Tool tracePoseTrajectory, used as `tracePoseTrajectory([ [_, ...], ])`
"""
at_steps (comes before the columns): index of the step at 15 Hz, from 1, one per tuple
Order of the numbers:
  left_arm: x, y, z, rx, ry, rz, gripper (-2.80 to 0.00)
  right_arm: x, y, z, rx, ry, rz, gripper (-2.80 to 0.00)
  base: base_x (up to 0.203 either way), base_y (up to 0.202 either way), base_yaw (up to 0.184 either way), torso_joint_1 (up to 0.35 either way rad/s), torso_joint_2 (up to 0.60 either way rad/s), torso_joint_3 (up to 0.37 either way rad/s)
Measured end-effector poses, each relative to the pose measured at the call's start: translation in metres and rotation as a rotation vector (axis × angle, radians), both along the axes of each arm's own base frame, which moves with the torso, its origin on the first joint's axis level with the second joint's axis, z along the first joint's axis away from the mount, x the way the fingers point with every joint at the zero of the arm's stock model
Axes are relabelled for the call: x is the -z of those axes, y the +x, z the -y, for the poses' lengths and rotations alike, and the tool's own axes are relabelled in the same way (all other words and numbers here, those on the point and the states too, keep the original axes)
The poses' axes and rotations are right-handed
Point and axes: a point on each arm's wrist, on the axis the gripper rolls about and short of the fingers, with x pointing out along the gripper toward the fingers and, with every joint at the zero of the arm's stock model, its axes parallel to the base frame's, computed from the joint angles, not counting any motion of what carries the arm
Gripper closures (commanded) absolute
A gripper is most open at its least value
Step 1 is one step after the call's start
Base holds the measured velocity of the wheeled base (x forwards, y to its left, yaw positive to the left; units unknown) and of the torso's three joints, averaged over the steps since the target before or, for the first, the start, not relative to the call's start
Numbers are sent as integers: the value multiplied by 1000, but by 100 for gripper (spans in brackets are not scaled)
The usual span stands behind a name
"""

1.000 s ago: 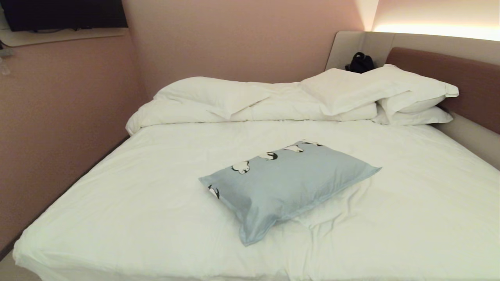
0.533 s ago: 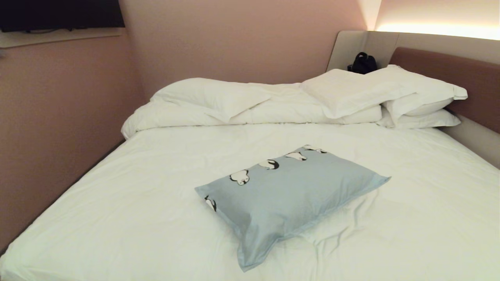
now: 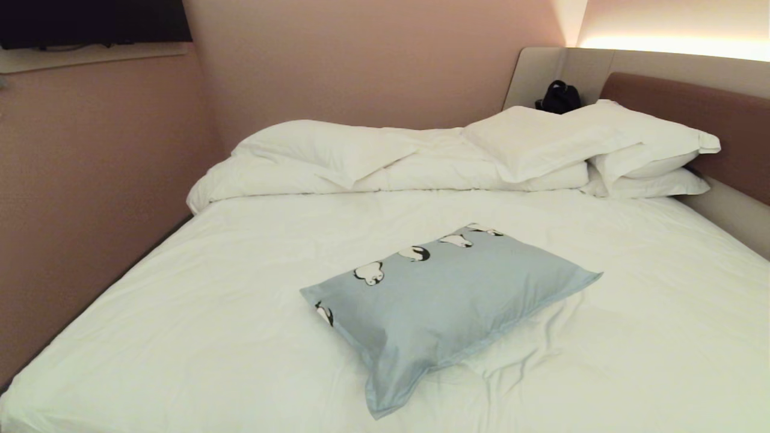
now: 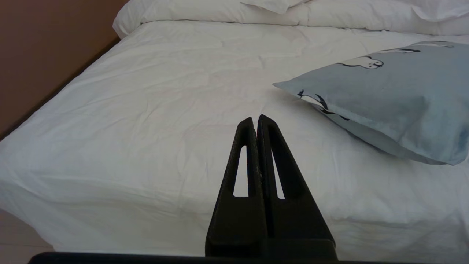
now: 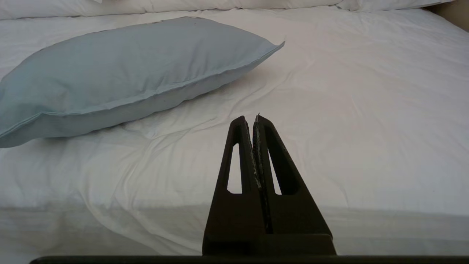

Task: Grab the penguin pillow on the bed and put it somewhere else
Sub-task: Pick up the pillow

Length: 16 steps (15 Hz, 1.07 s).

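The light blue-grey penguin pillow (image 3: pixel 448 300) lies askew in the middle of the bed (image 3: pixel 180 300), on its wrinkled white sheet, a row of black-and-white penguins along its far edge. Neither arm shows in the head view. My left gripper (image 4: pixel 255 119) is shut and empty, level at the bed's near edge, with the penguin pillow (image 4: pixel 388 99) ahead of it toward the right. My right gripper (image 5: pixel 253 119) is likewise shut and empty at the near edge, the penguin pillow (image 5: pixel 121 73) ahead toward the left.
White pillows (image 3: pixel 601 141) and a bunched white duvet (image 3: pixel 337 156) lie along the far side by the brown headboard (image 3: pixel 710 120). A dark bag (image 3: pixel 558 96) sits on the beige ledge behind them. A pink wall (image 3: pixel 90 198) runs close along the bed's left side.
The whole head view shifted over the first half second: the bed and pillow came nearer and lower in the picture, so the camera moved. Since then nothing has changed.
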Motion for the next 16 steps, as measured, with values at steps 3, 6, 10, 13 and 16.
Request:
tracePoseTrajectory([
  [3, 0, 0, 0, 0, 0, 0, 0, -20, -7, 0, -10, -8, 50, 0, 0, 0, 0, 0, 0, 0],
  [6, 0, 0, 0, 0, 0, 0, 0, -49, -10, -1, -60, 3, 29, 0, 0, 0, 0, 0, 0, 0],
  [10, 0, 0, 0, 0, 0, 0, 0, -77, 25, -4, -152, 74, -196, 0, 0, 0, 0, 0, 0, 0],
  [13, 0, 0, 0, 0, 0, 0, 0, -96, 76, -6, -209, 167, -393, 0, 0, 0, 0, 0, 0, 0],
  [16, 0, 0, 0, 0, 0, 0, 0, -108, 144, -9, -244, 272, -539, 0, 0, 0, 0, 0, 0, 0],
])
